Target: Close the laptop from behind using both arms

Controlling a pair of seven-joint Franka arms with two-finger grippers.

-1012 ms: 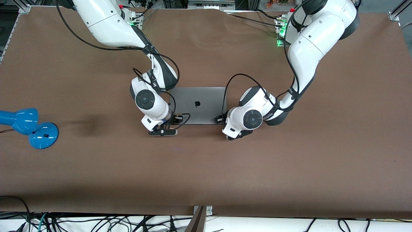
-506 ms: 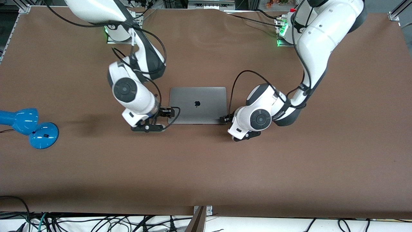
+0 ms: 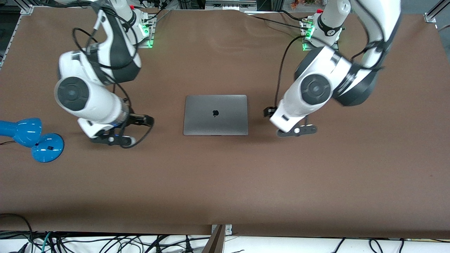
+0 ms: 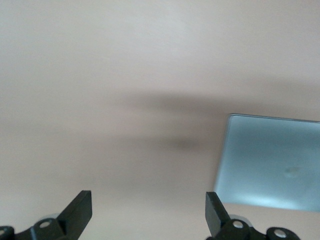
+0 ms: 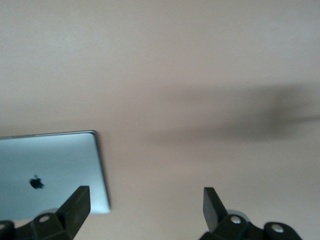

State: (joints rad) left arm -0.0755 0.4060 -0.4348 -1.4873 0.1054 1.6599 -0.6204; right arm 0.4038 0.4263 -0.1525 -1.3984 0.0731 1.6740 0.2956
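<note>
The left gripper [image 4: 148, 212] has its two black fingers [image 4: 80, 210] spread wide with nothing between them, and the right gripper [image 5: 146, 210] likewise shows its fingers [image 5: 77, 206] parted and empty. In the front view the left gripper [image 3: 269, 112] hangs over bare table [image 3: 225, 182] right of centre in the frame, and the right gripper [image 3: 147, 121] hangs over bare table left of centre; neither touches anything. Between them, at mid-frame, the laptop [image 3: 215, 115] lies shut and flat, well apart from both. Its long axis runs across the frame, from one arm's end of the table toward the other. A black apple logo [image 3: 215, 112] sits at the middle of the grey lid, upside down in the frame; no other writing is readable. At the frame's left edge stands a blue lamp [image 3: 33, 137]
</note>
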